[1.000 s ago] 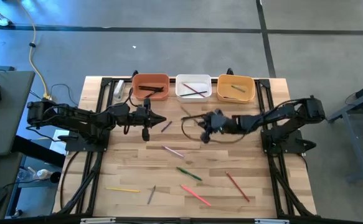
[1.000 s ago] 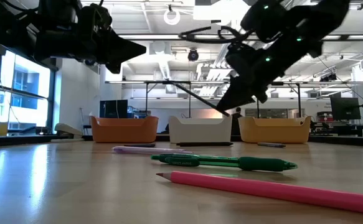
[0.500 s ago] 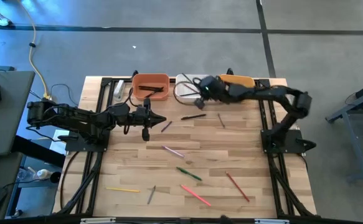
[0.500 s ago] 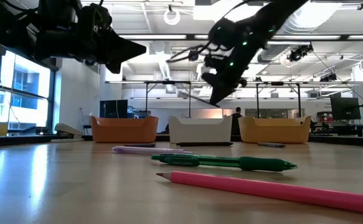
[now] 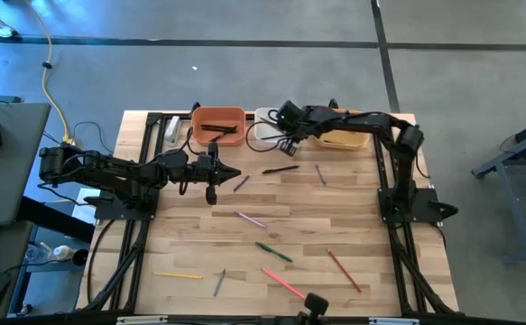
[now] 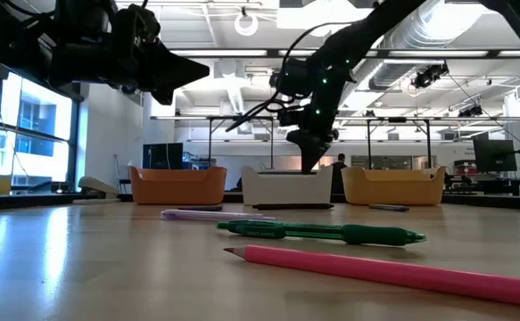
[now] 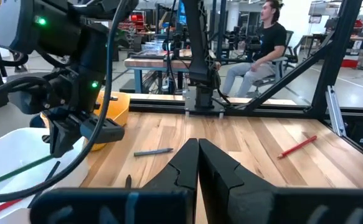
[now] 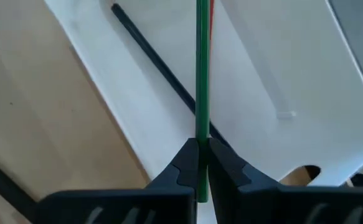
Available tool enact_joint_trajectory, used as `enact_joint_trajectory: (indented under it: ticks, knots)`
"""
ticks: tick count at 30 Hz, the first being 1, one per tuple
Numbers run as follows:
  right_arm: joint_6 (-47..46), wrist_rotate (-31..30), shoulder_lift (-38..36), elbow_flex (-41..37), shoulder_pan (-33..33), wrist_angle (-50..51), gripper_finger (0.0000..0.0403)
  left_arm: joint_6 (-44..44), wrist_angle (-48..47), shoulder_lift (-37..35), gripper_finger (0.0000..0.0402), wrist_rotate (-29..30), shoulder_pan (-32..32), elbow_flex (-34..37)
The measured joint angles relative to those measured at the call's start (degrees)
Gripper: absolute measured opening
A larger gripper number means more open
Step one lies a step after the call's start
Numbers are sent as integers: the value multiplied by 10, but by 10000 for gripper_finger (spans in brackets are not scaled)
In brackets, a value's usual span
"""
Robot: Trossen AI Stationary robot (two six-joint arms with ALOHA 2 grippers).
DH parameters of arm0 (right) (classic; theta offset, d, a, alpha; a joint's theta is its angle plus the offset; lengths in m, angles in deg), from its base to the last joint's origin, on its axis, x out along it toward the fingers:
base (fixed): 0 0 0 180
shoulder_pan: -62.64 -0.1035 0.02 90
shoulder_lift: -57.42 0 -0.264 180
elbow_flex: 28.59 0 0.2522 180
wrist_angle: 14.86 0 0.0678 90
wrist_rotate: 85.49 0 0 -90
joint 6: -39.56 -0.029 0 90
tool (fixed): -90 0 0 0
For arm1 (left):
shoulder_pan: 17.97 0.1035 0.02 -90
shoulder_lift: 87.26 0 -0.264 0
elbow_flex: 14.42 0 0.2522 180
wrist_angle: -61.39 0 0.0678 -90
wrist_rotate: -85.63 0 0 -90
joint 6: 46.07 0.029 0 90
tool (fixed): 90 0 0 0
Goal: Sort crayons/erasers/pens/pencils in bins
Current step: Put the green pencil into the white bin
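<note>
The wooden table (image 5: 353, 226) holds everything. Along its far edge sit three bins in a row: the terracotta-orange bin (image 5: 217, 125) nearest the far left corner, the white bin (image 5: 264, 126) in the middle, and the yellow-orange bin (image 5: 342, 136) toward the far right corner.

The right arm reaches from the right side to the far edge. The right gripper (image 5: 285, 118) hangs over the white bin. Its fingers are pressed tight on a thin green pencil (image 8: 202, 81). Under it, a black stick (image 8: 162, 74) and a red stick (image 8: 211, 9) lie inside the white bin.

The left arm stretches in from the left edge. The left gripper (image 5: 230, 171) hovers just in front of the terracotta-orange bin, fingers pressed together with nothing between them.

More sticks lie loose on the table. Near the middle are a black pen (image 5: 281, 169), a grey stick (image 5: 320, 174) and a purple stick (image 5: 242, 183). Closer to the near edge are a green pen (image 6: 331, 234), a pink pencil (image 6: 393, 270), a red pencil (image 5: 344, 271) and a yellow pencil (image 5: 178, 274).
</note>
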Motion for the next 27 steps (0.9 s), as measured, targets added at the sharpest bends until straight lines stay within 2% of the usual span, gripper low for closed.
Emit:
enact_joint_trajectory:
  ticks: [12,27]
  knots:
    - [54,45,6,0,47,0,5,0,0,0,0,0,0,0]
    - [54,63,35,0,49,-13,5,-3,0,0,0,0,0,0]
